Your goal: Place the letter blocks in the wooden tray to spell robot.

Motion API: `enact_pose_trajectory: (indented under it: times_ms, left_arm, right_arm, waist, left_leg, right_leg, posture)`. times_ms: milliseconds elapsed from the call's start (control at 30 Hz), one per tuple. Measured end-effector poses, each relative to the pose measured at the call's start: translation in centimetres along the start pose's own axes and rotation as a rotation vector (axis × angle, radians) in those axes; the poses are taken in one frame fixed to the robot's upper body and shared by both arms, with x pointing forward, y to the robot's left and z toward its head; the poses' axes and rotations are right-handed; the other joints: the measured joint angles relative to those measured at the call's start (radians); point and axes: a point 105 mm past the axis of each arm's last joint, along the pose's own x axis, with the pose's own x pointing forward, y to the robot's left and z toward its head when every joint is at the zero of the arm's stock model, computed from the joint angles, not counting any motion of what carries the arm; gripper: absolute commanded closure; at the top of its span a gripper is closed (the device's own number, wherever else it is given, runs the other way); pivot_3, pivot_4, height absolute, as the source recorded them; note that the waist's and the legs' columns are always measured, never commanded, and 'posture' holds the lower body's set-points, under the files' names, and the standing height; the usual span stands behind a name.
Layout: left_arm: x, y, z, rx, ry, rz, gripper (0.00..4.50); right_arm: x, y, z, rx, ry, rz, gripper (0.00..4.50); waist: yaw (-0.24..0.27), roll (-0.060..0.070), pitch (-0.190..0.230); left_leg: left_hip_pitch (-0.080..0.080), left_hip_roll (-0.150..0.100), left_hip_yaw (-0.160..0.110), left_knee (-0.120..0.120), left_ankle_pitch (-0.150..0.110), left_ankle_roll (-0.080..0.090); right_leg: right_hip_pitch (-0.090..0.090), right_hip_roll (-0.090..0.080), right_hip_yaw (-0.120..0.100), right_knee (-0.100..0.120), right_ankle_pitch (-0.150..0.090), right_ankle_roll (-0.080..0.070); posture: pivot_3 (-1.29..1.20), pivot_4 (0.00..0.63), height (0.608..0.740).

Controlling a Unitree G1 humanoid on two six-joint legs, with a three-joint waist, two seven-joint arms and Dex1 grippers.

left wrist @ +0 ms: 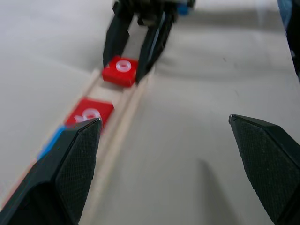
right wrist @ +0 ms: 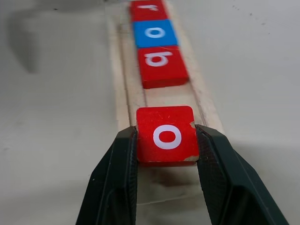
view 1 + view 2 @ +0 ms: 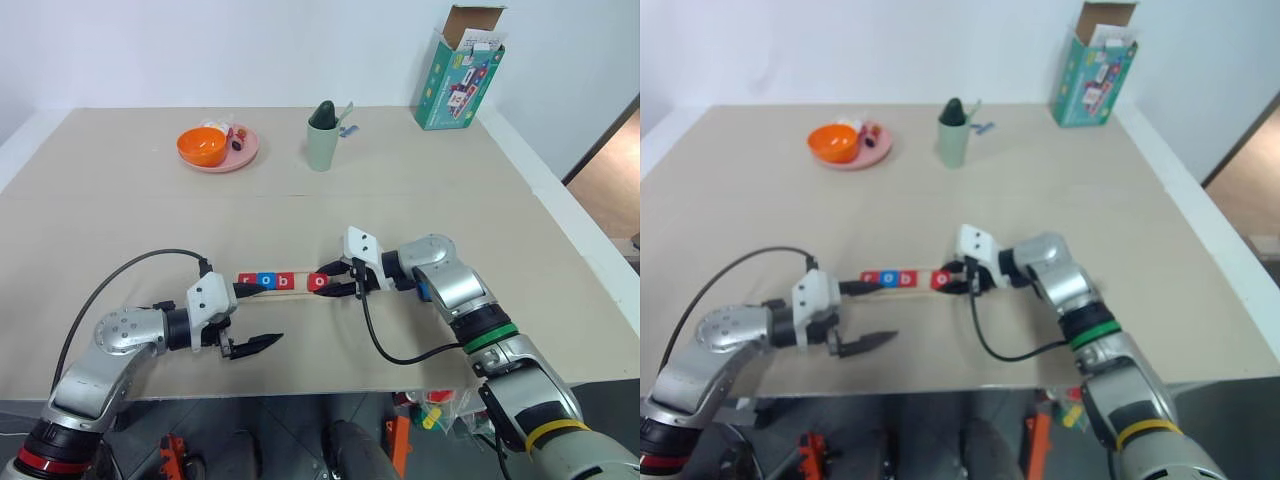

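The wooden tray (image 2: 123, 91) lies near the table's front edge, holding a red r (image 2: 148, 7), a blue o (image 2: 154, 33) and a red b (image 2: 160, 65) in a row from its left end. My right gripper (image 3: 337, 279) is shut on a red o letter block (image 2: 166, 135). It holds that block over the tray's groove, a short gap to the right of the b. My left gripper (image 3: 255, 318) stands open at the tray's left end, one finger by the tray and the other nearer the table's front edge, with nothing between them.
At the back left, a pink plate (image 3: 245, 155) carries an orange bowl (image 3: 202, 146). A green cup (image 3: 321, 140) stands at the back centre and a green carton (image 3: 458, 80) at the back right. The table's front edge runs just below both grippers.
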Motion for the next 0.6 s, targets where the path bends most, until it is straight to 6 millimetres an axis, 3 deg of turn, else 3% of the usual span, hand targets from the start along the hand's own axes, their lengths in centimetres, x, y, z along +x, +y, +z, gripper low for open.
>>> enact_pose_trajectory:
  times_ms: [233,600]
  left_arm:
    - [-0.1,0.6,0.6,-0.058,-0.074,0.068,0.00]
    - [-0.7,0.1,-0.5,-0.050,-0.036,0.080,0.00]
  right_arm:
    - [0.6,-0.3,0.3,-0.006,-0.002,0.003,3.31]
    - [0.6,0.1,0.9,-0.024,-0.007,0.063,3.31]
  waist:
    - [-0.001,0.000,0.000]
    - [-0.001,0.000,0.000]
  left_leg:
    - [0.000,0.001,0.000,0.000,0.000,0.000]
    - [0.000,0.000,0.000,0.000,0.000,0.000]
  right_leg:
    - [0.000,0.001,0.000,0.000,0.001,-0.001]
    - [0.000,0.000,0.000,0.000,0.002,-0.003]
  posture:
    - [0.00,0.150,0.740]
    - [0.00,0.150,0.740]
